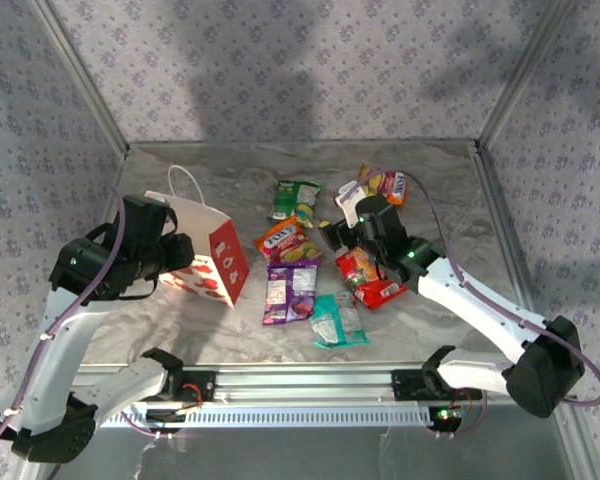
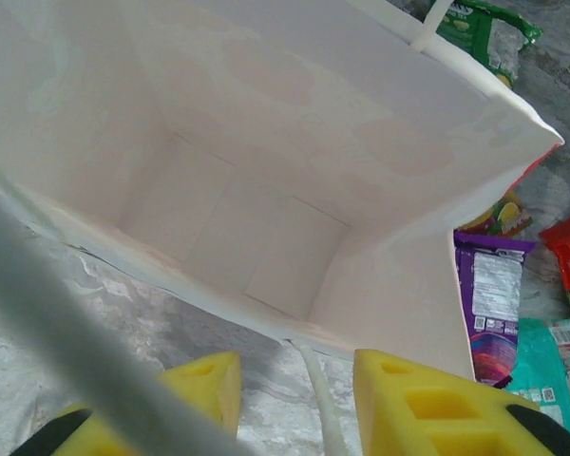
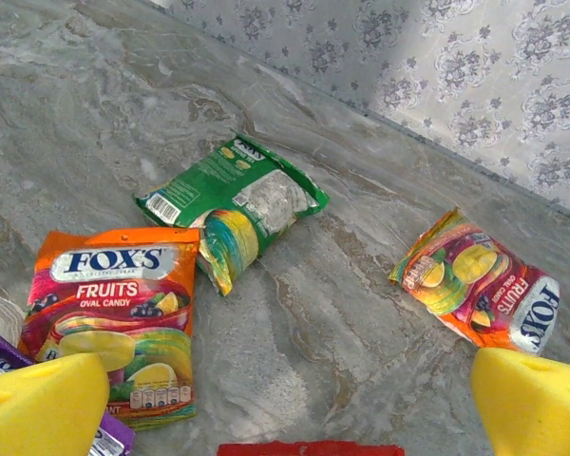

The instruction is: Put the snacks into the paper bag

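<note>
Snacks (image 1: 290, 290) lie scattered mid-table, outside the paper bag (image 1: 205, 262), which stands upright. We find left gripper (image 2: 294, 363) narrowly parted astride its cord handle (image 2: 315, 404), and right gripper (image 3: 285, 375) spread wide above them.

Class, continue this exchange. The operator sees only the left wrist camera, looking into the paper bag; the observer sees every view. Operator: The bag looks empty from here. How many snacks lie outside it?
Observer: Six snacks lie on the table, all to the right of the paper bag.
Operator: I make out five past the bag's edge. Where is the sixth?
Observer: The orange-yellow packet lies farthest back, right of the green packet.
Operator: What is the other arm doing?
Observer: The right gripper is open, above the snacks.
</note>
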Tool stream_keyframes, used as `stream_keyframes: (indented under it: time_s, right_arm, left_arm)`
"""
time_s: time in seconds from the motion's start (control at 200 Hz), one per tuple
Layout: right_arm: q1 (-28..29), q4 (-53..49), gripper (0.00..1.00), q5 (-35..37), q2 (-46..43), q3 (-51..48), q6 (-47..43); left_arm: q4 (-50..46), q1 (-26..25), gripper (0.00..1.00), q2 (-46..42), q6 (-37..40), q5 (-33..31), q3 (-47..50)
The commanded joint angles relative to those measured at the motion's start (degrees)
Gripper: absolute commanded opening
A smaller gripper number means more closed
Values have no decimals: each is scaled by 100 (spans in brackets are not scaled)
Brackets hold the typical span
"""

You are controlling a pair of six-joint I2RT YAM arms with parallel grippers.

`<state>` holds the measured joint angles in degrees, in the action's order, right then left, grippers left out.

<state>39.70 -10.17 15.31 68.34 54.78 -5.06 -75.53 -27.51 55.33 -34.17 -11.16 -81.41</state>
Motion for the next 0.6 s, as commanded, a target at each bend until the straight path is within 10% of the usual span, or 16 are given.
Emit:
stream_keyframes:
  time_s: [0.0, 0.595]
  right_arm:
    - [33, -4, 100, 108, 22, 112, -140]
    - [17, 129, 100, 115, -169, -135, -206]
  left_arm:
    - [-622, -75, 42, 145, -385, -81, -215]
    - [-298, -424, 48, 158, -1843, -930, 6]
